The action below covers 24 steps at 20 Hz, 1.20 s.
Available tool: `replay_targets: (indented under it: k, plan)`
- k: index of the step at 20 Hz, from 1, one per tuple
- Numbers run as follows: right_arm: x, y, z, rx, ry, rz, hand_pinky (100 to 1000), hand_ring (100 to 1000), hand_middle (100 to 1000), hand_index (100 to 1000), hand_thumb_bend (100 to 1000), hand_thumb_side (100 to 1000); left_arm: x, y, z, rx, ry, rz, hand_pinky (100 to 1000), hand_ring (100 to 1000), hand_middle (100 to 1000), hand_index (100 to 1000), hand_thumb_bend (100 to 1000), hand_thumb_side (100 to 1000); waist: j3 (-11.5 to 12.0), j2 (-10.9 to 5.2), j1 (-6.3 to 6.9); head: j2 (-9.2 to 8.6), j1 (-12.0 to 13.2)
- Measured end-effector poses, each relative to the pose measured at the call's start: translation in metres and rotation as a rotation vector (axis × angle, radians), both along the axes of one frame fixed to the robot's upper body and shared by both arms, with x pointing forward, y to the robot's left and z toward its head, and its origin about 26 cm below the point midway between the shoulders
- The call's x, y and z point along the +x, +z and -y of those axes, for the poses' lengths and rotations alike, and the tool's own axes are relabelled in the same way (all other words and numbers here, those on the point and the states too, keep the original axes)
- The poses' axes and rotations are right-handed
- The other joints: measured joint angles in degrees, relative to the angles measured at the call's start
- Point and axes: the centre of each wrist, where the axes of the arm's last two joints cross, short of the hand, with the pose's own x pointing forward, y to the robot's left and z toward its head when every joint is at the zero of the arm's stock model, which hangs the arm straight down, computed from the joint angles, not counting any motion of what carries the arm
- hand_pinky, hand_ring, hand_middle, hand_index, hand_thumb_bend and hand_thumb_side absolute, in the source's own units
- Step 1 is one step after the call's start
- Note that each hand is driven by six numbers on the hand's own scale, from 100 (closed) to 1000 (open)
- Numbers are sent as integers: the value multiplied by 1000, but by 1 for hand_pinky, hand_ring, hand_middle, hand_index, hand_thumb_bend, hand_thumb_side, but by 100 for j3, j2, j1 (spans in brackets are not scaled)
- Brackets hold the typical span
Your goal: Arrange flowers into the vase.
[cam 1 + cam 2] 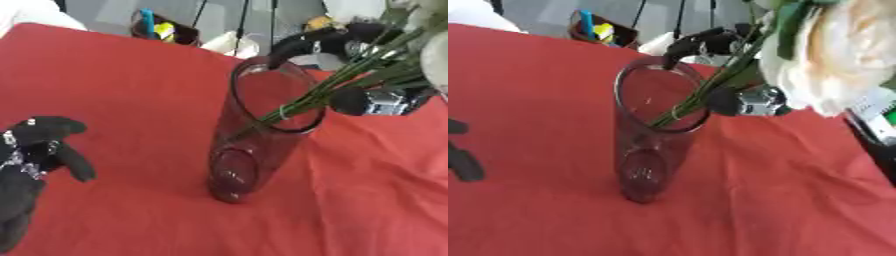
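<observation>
— Surface?
— Red cloth (122,100), wrinkled to the right of the vase (258,135), smoother to its left. Spread over the whole table, its far edge running behind the vase.

— And the vase itself?
— Tall, clear, dark-tinted glass, standing upright near the middle of the cloth.

— Flowers?
— Bunch of green stems (350,82) slanting in from the upper right of the vase, lower ends dipped inside its mouth, resting against the right rim. Big cream-white bloom (846,55) up high, right of the vase, close to the camera.

— Right hand?
— Right hand (372,70), just right of the vase's rim, fingers and thumb open wide, the stems between them. One black finger arched over the rim's far side.

— Left hand?
— Left hand (39,150), well left of the vase, low by the view's edge, held above the cloth, fingers loosely spread, holding nothing.

— Room?
— Beyond the cloth, behind the vase: grey floor, thin black stand legs (241,22), a dark holder (166,30) with blue and yellow things in it.
</observation>
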Motion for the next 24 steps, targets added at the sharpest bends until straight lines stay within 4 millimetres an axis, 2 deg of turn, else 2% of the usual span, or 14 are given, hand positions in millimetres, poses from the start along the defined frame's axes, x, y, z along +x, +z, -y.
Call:
replay_targets:
  k: [7, 15, 18, 24]
  plan:
    - [0, -1, 3, 39, 6, 9, 1000, 1000, 847, 1000, 416, 1000, 0, 0, 0, 1, -2, 2, 490, 467, 707, 750, 100, 1000, -12, 6, 33, -36, -17]
    - [1, -1, 4, 105, 1, 29, 1000, 1000, 837, 1000, 417, 1000, 0, 0, 0, 9, -8, 7, 491, 468, 709, 748, 100, 1000, -5, 43, 57, -81, -43]
    - [1, -1, 4, 110, 2, 33, 1000, 1000, 840, 1000, 465, 1000, 0, 0, 2, 14, -17, 8, 491, 468, 709, 748, 100, 1000, -12, 45, 59, -81, -44]
    - [1, -7, 6, 127, -9, 41, 997, 1000, 834, 1000, 466, 1000, 0, 0, 2, 17, -20, 9, 491, 469, 710, 748, 100, 1000, -24, 56, 103, -83, -104]
